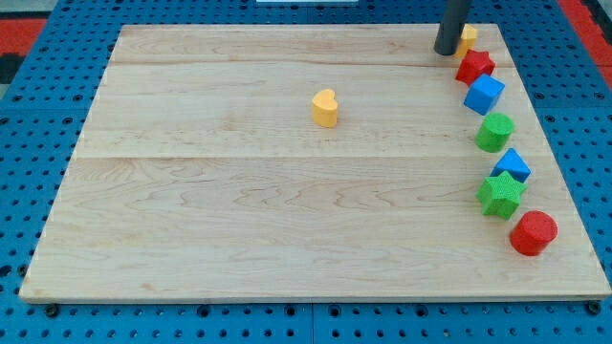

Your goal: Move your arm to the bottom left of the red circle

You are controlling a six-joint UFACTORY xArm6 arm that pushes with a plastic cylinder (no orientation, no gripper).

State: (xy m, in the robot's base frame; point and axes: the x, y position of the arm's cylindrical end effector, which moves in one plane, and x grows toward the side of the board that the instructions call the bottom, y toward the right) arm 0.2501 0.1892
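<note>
The red circle (533, 233) is a red cylinder block at the view's lower right, near the board's right edge. My tip (446, 51) is at the view's top right, far above the red circle, just left of a yellow block (468, 38). A column of blocks runs down the right side between them: a red star (474, 66), a blue cube (484, 95), a green cylinder (495, 132), a blue block (513, 165) and a green star (500, 195). The green star sits just above and left of the red circle.
A yellow heart-shaped block (325, 108) stands alone near the middle of the wooden board (239, 210). The board lies on a blue perforated surface (29, 143); its right edge runs close beside the column of blocks.
</note>
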